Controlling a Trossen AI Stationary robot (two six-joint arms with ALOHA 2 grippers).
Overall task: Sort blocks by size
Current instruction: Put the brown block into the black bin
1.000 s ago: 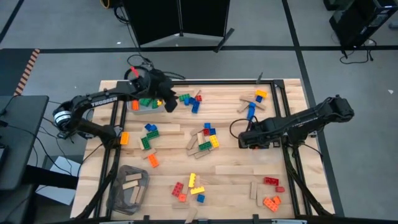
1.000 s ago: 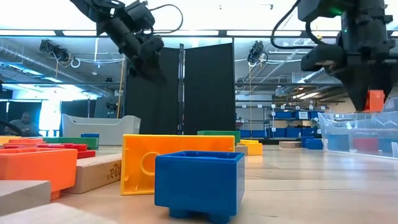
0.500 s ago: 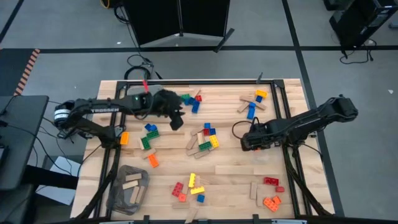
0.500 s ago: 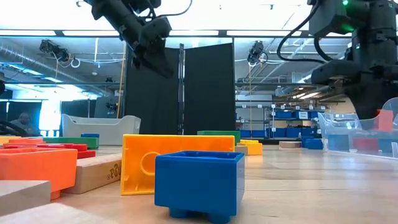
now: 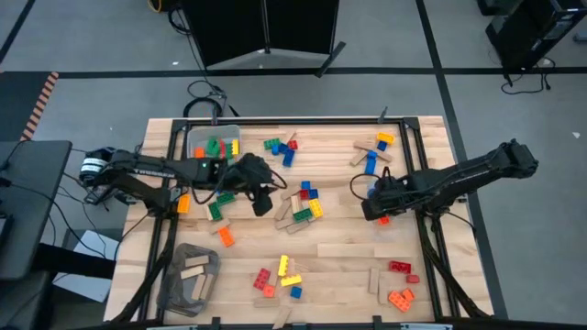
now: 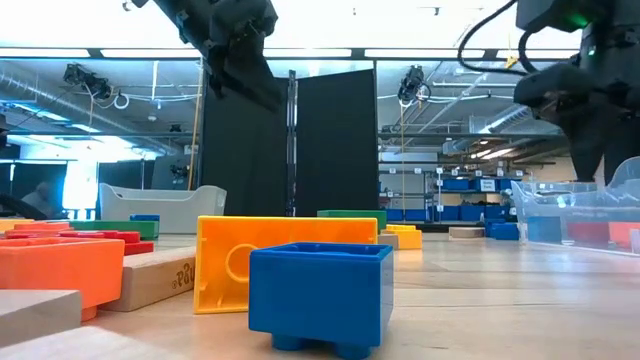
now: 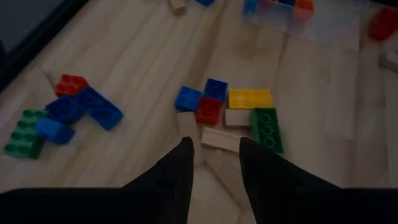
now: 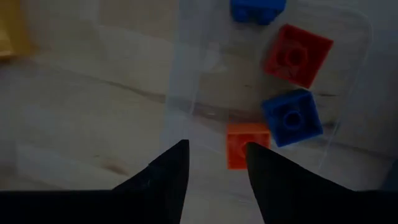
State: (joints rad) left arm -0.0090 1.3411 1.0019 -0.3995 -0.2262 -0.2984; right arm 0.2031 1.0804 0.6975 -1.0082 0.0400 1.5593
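Studded blocks and tan wooden pieces lie scattered in groups on the wooden table [image 5: 348, 266]. My left gripper [image 5: 266, 203] hangs open above the middle group [image 5: 305, 203]: blue, red [image 7: 208, 111], yellow [image 7: 249, 98] and green [image 7: 266, 129] blocks beside a tan piece [image 7: 217, 138]. Nothing is between its fingers. At the right, my right gripper [image 5: 378, 211] points down, open, over a clear bin [image 8: 180, 74]. An orange block [image 8: 247, 144] lies on that bin's floor below the fingertips, next to a blue [image 8: 291, 118] and a red block [image 8: 297, 56].
A clear bin [image 5: 213, 147] holding several blocks stands at the far left. A grey bin [image 5: 188, 280] with wooden pieces stands near left. More blocks lie far centre [image 5: 280, 148], far right [image 5: 374, 151], near centre [image 5: 284, 275] and near right [image 5: 399, 286]. A metal frame [image 5: 426, 183] borders the table.
My left gripper has swung from over the far-left bin toward the table's middle and near side, ending above the middle group. My right gripper has let go of the orange block, which has dropped into the clear bin below, and has drawn a little toward the right edge.
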